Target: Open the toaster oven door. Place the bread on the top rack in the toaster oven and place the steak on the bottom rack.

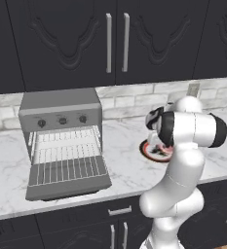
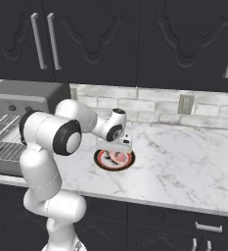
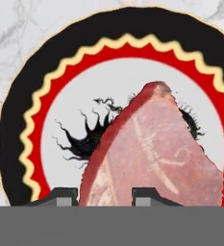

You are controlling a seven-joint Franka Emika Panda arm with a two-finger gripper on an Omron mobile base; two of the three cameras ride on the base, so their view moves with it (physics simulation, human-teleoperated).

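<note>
I have the gripper [image 3: 104,194] down over the steak [image 3: 154,153] on the red-rimmed plate [image 3: 31,120]; the jaws straddle its near edge, though I cannot tell if they grip yet. Picking up the steak looks like the step. Next: lift clear, then carry across the surface [image 1: 129,165] to the toaster oven [image 1: 61,124], whose door [image 1: 68,177] lies open.

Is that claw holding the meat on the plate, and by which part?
It cannot be told. The gripper has a fingertip on either side of the steak's near end over the plate, but a firm grip isn't visible.
</note>
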